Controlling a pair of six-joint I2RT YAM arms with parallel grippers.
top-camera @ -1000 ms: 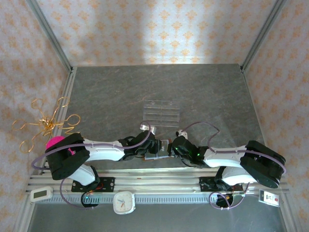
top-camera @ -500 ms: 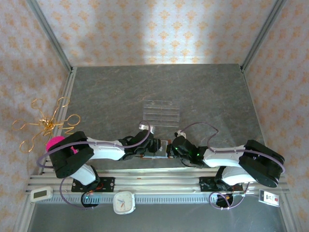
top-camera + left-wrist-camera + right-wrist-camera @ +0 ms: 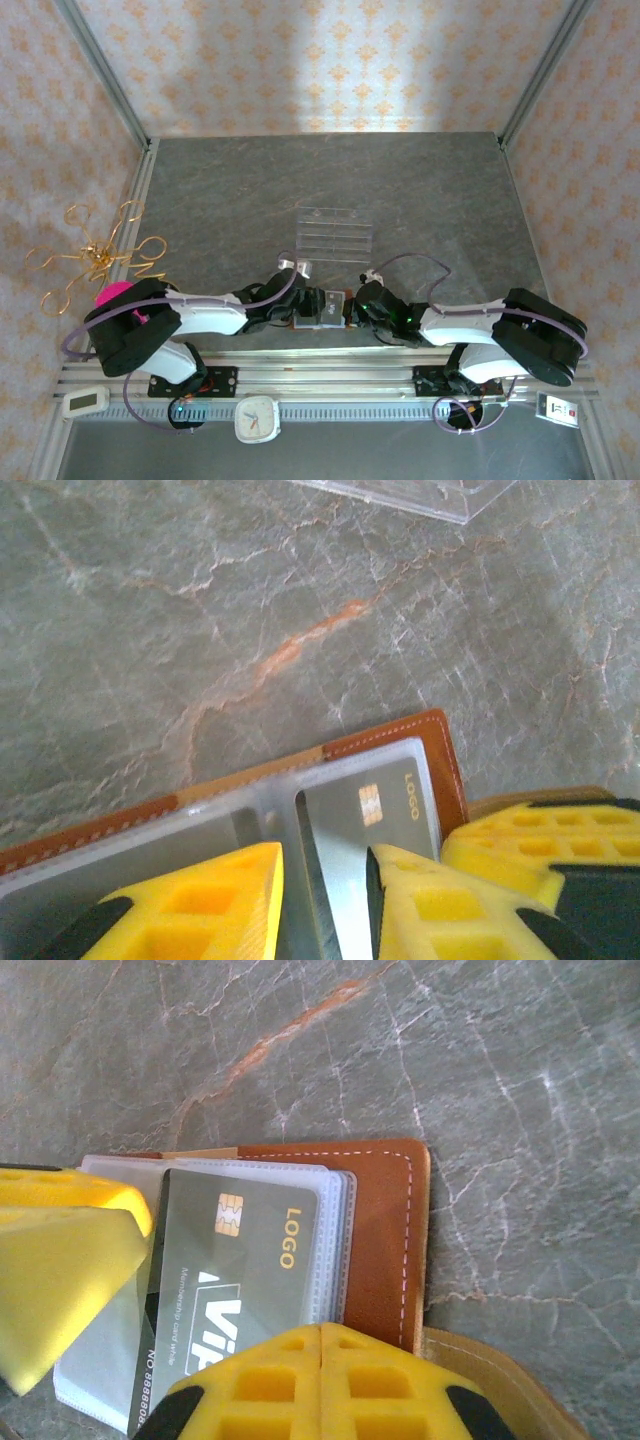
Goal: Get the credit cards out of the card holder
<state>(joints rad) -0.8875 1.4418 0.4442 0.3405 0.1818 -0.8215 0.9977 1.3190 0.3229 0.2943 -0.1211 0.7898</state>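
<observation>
The wallet (image 3: 380,1250) lies open and flat at the near edge of the bench (image 3: 250,200), between the two arms, with its long axis running left to right. It is smooth brown leather with pale stitching and rounded corners, and it holds a stack of clear, glossy plastic sleeves (image 3: 336,1260). Inside the top sleeve lies a thin grey card (image 3: 250,1260). The card's long axis runs near to far, slightly tilted, with the gold chip and "LOGO" at the far end.

The left end effector (image 3: 322,870) has ribbed yellow fingers, partly spread, with the tips down on the sleeves at the card's left edge. I cannot tell whether they pinch anything. The right end effector (image 3: 320,1338) is pressed together and sits over the card's near right part. A clear tiered rack (image 3: 335,232) stands farther back.
</observation>
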